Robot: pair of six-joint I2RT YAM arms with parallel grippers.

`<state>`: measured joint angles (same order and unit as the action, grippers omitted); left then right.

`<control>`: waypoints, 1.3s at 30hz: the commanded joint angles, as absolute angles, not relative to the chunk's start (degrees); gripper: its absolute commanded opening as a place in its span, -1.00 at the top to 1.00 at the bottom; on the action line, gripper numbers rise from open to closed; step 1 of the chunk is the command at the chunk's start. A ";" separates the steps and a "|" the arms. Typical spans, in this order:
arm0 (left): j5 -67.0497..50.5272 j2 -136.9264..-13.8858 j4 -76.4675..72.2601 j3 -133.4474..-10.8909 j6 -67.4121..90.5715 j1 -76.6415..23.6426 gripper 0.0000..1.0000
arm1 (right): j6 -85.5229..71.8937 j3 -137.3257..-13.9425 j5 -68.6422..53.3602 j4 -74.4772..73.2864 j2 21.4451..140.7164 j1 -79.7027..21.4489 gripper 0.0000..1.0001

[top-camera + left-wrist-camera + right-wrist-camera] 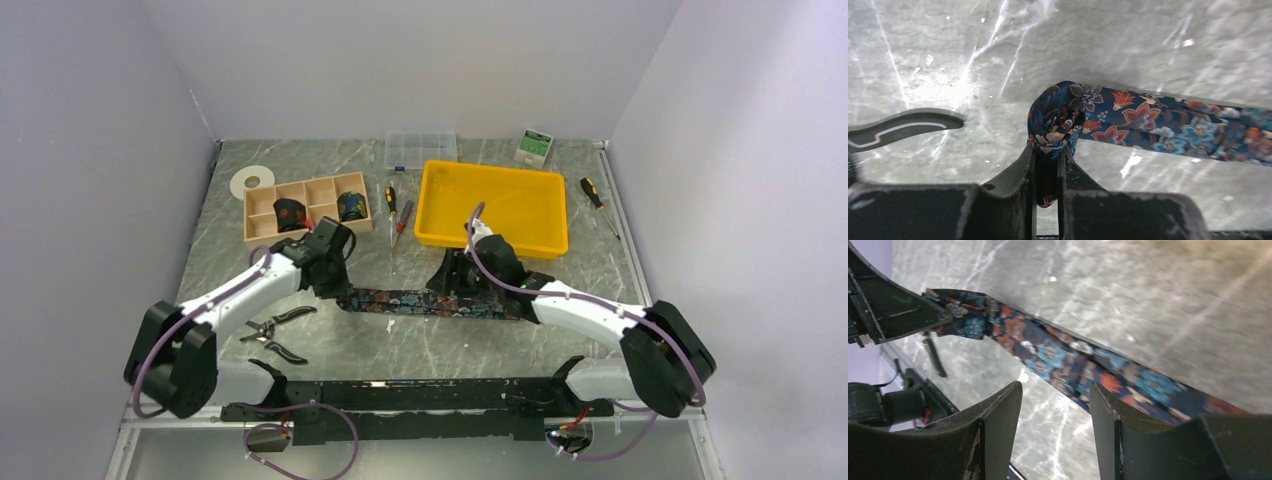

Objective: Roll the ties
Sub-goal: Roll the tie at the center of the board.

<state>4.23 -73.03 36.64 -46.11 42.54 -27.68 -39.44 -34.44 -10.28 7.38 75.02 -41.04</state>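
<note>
A dark floral tie lies stretched flat across the middle of the table. My left gripper is shut on its left end, which is curled into a small first turn between the fingers. The strip runs off to the right. My right gripper is open and empty just above the tie's right part; the strip passes beside its right finger. Two rolled ties sit in the wooden box.
Black-handled pliers lie near the left arm; one handle shows in the left wrist view. A yellow tray, two screwdrivers, a clear case, a tape roll and another screwdriver stand at the back.
</note>
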 commanded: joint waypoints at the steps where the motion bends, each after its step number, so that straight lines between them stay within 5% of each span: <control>1: 19.41 -79.70 49.21 -51.67 43.75 -33.52 0.94 | -36.06 -30.64 -7.22 3.33 69.04 -38.98 -0.13; 11: 34.58 -97.19 63.63 -65.33 56.48 -46.54 0.94 | -36.04 -26.52 -6.95 2.12 63.38 -37.13 -0.12; 20: 34.33 -105.88 66.85 -74.43 58.70 -52.96 0.84 | -35.97 -24.67 -6.34 1.59 60.56 -36.33 -0.12; 30: 27.48 -106.61 59.38 -75.00 55.77 -54.48 -0.07 | -36.31 -23.47 -6.41 1.42 59.41 -35.95 -0.12; 39: 23.42 -99.69 52.98 -71.68 53.61 -54.41 -0.37 | -36.45 -23.29 -7.04 1.87 60.00 -35.95 -0.12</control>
<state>26.11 -105.80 57.23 -73.01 54.54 -54.11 -36.99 -23.68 -7.49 0.32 60.62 -36.18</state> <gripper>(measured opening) 0.671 0.562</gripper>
